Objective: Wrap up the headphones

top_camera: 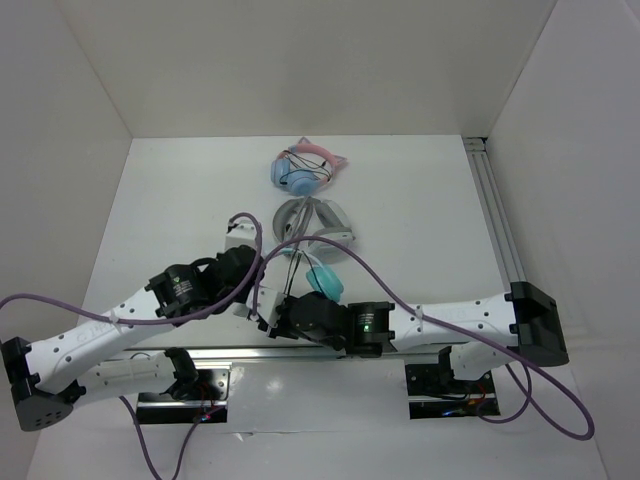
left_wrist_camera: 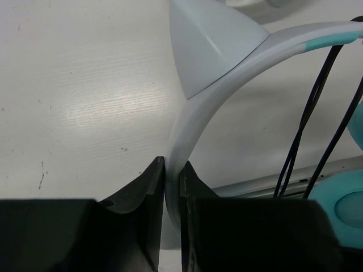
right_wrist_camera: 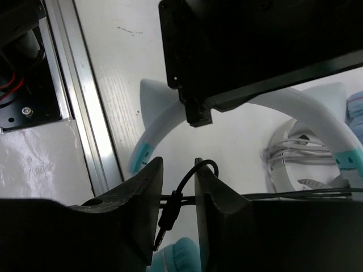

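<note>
Headphones (top_camera: 325,280): headband (left_wrist_camera: 227,85) smooth pale plastic, slightly translucent, satin sheen. Ear cup (left_wrist_camera: 346,209) teal, matt, soft-looking pad. Cable (left_wrist_camera: 309,119) thin, black, smooth rubbery coat, slight gloss. Plug (right_wrist_camera: 167,218) black moulded plastic. Left gripper (left_wrist_camera: 172,175) and right gripper (right_wrist_camera: 178,170): black plastic, matt, smooth faces. Table (left_wrist_camera: 85,102) white, fine ribbed grain, dull sheen, a few dark specks. Rail (right_wrist_camera: 88,113) bare silvery metal, brushed look. Arm shells (top_camera: 90,340) white plastic, smooth, light gloss.
</note>
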`<state>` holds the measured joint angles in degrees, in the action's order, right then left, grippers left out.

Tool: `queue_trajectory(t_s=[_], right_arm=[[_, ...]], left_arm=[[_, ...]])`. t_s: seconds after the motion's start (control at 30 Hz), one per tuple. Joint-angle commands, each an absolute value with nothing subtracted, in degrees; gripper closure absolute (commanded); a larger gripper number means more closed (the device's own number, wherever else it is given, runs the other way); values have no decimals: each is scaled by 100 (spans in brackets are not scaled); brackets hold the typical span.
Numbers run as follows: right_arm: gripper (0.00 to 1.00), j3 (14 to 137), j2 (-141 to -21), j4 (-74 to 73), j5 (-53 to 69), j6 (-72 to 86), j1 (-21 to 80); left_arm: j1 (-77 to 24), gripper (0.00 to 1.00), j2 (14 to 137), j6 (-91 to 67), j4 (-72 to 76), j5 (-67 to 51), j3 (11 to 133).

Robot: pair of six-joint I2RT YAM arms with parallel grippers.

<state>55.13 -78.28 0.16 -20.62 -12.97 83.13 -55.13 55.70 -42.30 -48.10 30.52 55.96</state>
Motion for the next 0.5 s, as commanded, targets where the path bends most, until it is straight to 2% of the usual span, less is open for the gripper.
queue_trajectory(t_s=[0.0,0.13,0.4,0.47], right_arm=[[63,5669,-7734,387,-2294,-1283,8051],[60,5617,-7734,387,-2232,-1230,7946],[42,5668,-7734,387,-2232,-1230,7893],[42,5669,-7734,387,-2232,-1283,7893]], left_arm=[[-5590,100,5520,-4385,-5264,2804,5747],[-5590,100,5405,-4386,-5396,2655,5748],[-5590,100,5484,-4386,-5748,2487,5923],[-5590,100,5554,-4386,-5809,2487,5977]])
